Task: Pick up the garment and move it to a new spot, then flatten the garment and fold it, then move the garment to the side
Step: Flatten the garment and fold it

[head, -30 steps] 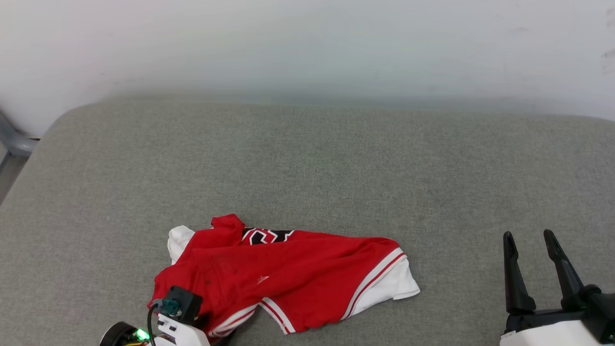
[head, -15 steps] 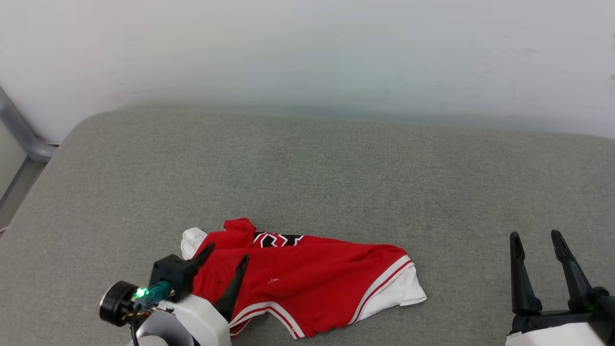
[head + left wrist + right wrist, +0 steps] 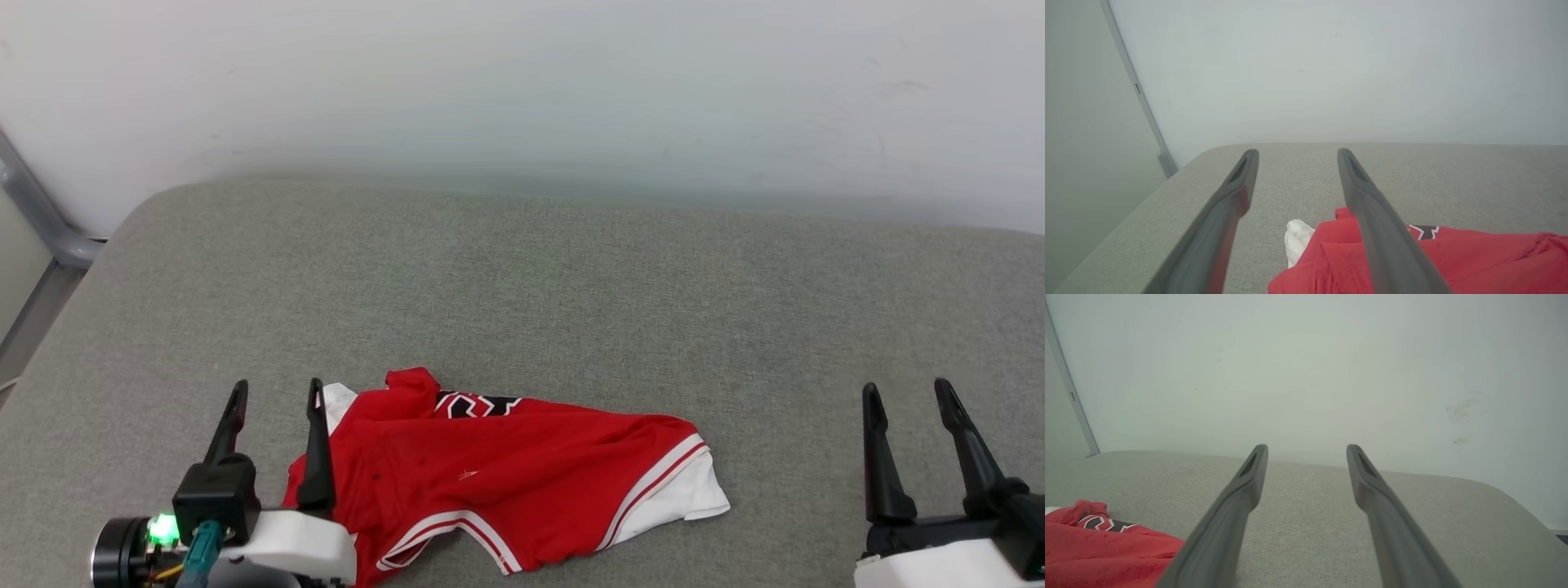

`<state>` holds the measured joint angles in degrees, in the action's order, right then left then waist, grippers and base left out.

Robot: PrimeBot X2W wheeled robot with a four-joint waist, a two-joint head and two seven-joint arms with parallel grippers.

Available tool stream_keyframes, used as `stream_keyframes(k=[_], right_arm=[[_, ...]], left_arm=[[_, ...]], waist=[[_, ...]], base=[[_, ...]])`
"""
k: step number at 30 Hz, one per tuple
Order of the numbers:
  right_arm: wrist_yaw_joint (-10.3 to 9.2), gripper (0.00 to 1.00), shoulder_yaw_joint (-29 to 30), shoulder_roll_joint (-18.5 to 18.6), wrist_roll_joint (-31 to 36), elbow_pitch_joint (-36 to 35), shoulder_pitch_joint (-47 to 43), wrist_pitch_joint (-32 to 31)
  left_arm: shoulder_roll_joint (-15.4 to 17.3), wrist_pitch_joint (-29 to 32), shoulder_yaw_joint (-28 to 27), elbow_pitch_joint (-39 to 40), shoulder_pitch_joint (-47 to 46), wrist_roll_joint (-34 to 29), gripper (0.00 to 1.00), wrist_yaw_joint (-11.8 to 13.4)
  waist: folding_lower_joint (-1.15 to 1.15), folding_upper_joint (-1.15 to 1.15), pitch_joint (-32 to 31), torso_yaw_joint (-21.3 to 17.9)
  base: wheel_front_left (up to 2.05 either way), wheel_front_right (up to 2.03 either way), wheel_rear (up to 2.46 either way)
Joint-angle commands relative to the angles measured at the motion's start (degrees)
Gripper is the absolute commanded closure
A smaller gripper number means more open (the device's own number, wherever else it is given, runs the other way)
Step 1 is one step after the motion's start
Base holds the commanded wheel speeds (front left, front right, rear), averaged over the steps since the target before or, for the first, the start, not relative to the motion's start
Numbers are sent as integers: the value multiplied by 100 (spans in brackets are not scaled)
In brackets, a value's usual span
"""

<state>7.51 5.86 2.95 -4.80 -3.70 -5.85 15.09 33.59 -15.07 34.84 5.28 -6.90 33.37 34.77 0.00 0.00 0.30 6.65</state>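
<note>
Red jersey (image 3: 490, 482) lies crumpled on grey cushion (image 3: 571, 286). Beside its left end, left gripper (image 3: 277, 384) fingers spread wide, holding nothing; right gripper (image 3: 906, 385) likewise spread and empty, well apart from jersey

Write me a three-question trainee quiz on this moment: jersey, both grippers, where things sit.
1. True or false: the left gripper has its jaws shut on the red jersey.
2. Pick one. The jersey is: A) spread flat with its whole number showing; B) lying bunched on the grey padded surface; C) hanging from the right gripper.
3. Fill in: the sleeve at the jersey's end nearest the right gripper is ____ in colour.

Key: 1 false, both grippers' jaws stand open with nothing between them. 2 B. 3 white.
</note>
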Motion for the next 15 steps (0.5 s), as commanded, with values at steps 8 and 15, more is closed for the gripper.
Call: stream_keyframes(k=[8, 15], right_arm=[[-5, 0, -509, 239, 293, -120, 881, 11], [-5, 0, -2199, 1245, -141, 434, 2440, -36]], left_arm=[[-811, -13, -1119, -34, 792, -928, 0, -642], [-1431, -14, -1768, -207, 877, -1494, 0, -1309]], waist=[[0, 0, 115, 88], [0, 0, 332, 279]], base=[[0, 0, 0], [0, 0, 0]])
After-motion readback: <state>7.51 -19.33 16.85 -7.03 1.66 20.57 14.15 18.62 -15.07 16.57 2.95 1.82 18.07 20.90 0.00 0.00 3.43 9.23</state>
